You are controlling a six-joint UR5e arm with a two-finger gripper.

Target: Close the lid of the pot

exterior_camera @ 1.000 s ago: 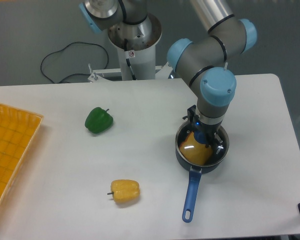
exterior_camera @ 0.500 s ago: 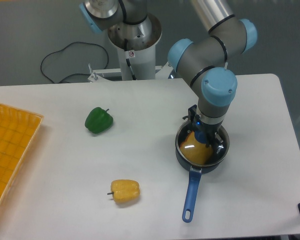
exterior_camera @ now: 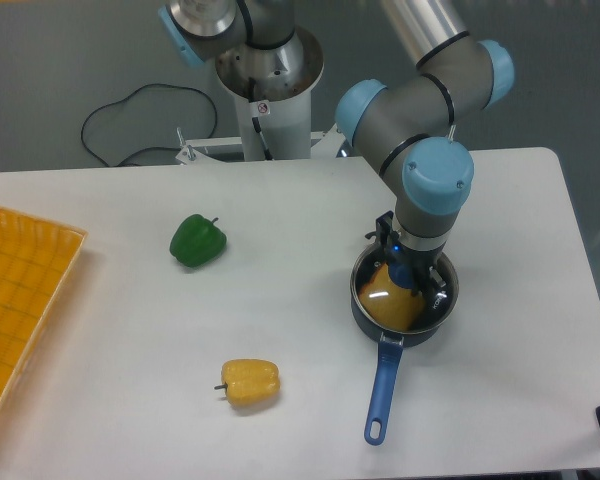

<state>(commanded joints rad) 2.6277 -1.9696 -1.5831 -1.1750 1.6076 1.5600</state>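
The pot (exterior_camera: 405, 305), a small dark pan, sits toward the right of the white surface (exterior_camera: 280, 330), its long blue handle (exterior_camera: 382, 390) running out toward 6 o'clock and ending in a loop hole near the front edge. The lid (exterior_camera: 385, 298) rests on top of the pot, its thin silver rim following the pan's rim, and through the glass a yellow-orange object (exterior_camera: 390, 305) shows inside; whether the lid is seated flat all round cannot be told, since the arm covers its far side. The gripper (exterior_camera: 412, 280) comes straight down over the middle of the lid, where the knob would be, with a small blue light on its body at about 11 o'clock of the pot. The fingers reach onto the lid's centre, but the wrist above hides them enough that I cannot tell whether they are clenched on the knob or released. A green bell pepper (exterior_camera: 197, 241) lies at about 9 o'clock of the pot, well apart from it, and a yellow bell pepper (exterior_camera: 250, 383) lies at about 8 o'clock, nearer the front edge. A yellow gridded tray (exterior_camera: 20, 300) lies at the far left edge of the surface.
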